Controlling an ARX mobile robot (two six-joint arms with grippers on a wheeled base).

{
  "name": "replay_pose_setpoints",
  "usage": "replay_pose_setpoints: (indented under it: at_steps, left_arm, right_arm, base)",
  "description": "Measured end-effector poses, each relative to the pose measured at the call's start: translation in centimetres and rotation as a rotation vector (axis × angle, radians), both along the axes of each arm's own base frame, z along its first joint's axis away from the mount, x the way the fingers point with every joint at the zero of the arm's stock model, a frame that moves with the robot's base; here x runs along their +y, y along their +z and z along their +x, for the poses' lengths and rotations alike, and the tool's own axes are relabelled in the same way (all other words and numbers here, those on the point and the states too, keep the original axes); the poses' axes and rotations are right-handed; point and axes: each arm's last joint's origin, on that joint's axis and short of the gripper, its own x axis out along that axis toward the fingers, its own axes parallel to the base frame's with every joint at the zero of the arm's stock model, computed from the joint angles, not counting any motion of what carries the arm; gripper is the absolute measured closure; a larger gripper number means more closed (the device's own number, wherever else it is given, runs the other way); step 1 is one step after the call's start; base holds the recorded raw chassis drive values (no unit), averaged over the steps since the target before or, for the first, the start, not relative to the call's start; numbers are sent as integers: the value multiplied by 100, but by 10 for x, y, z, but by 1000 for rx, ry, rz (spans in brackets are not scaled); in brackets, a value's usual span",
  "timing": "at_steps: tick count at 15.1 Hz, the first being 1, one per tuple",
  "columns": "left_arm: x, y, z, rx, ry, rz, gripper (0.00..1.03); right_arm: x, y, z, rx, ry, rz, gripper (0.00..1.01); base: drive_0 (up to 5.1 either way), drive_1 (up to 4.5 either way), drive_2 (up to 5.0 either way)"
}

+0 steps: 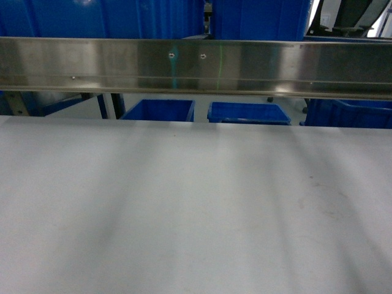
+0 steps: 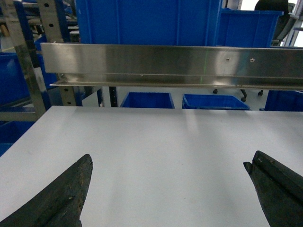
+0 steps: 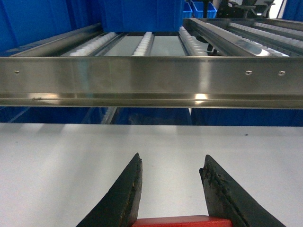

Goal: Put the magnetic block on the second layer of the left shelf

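The magnetic block (image 3: 182, 221), a red cube, shows only its top edge at the bottom of the right wrist view, and my right gripper (image 3: 172, 157) is shut on it above the white tabletop (image 3: 57, 161). Straight ahead, a steel front rail (image 3: 151, 80) fronts the left shelf second layer (image 3: 142, 45), a tier of white rollers. A large blue bin (image 3: 142, 14) stands at the back of that tier. My left gripper (image 2: 170, 158) hangs open over the tabletop with nothing between its fingers. Neither gripper nor the block shows in the head view.
A second roller lane (image 3: 251, 30) runs to the right of the left one. Blue bins (image 1: 248, 113) stand on the floor beyond the white table (image 1: 196, 208), under the steel rail (image 1: 196, 64). A steel post (image 2: 26, 61) rises at the table's far left corner.
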Motion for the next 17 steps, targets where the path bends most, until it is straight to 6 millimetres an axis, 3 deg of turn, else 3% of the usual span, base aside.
replay_pose_setpoints:
  at_steps: [17]
  left_arm:
    - [0,0,0,2,0,0,5]
  right_arm:
    - [0,0,0,-3,0,0,68]
  base:
    - [-504,241,241]
